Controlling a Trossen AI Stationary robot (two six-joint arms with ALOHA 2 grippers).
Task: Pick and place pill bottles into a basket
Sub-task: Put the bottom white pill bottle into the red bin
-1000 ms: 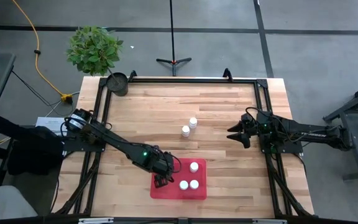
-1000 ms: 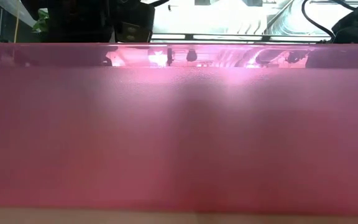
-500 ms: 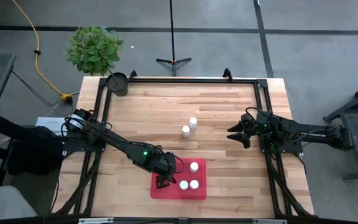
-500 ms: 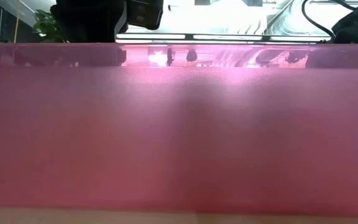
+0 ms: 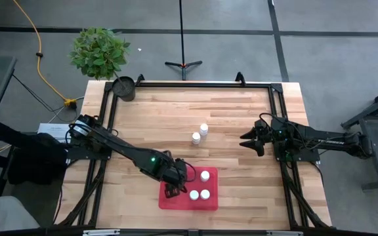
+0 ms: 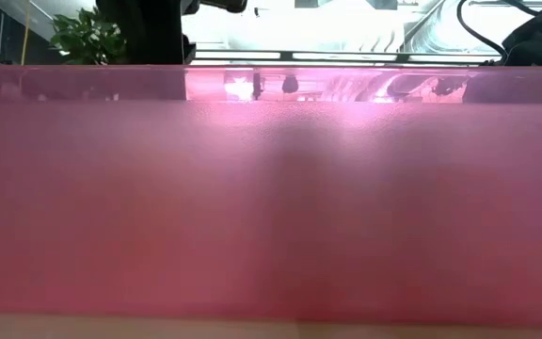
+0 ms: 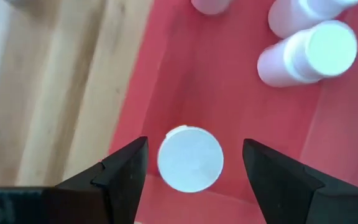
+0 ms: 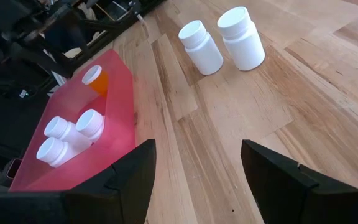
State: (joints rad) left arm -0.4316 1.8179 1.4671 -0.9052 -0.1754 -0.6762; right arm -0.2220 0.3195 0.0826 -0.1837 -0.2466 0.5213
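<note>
The red basket [image 5: 214, 204] lies near the table's near edge; its wall fills the low view [image 6: 271, 207]. Three white bottles [image 5: 201, 189] stand in it. A fourth, amber-bodied bottle [image 8: 94, 79] stands upright on the basket floor at its left end. My left gripper [image 5: 171, 191] is open above it, pointing down. Its fingers stand on either side of the bottle's white cap [image 7: 190, 158] with a gap on each side. Two white bottles [image 5: 199, 134] stand on the table's middle. My right gripper [image 5: 247, 141] waits open and empty at the right.
A small dark round pot [image 5: 124, 87] stands at the table's far left corner, with a leafy plant [image 5: 99, 51] growing out of it. A black frame [image 5: 275, 118] runs along the table's edges. Bare wood lies between the two loose bottles and the basket.
My left arm has shifted a little toward the table's right over the basket's left end. The bottles stay where they were.
</note>
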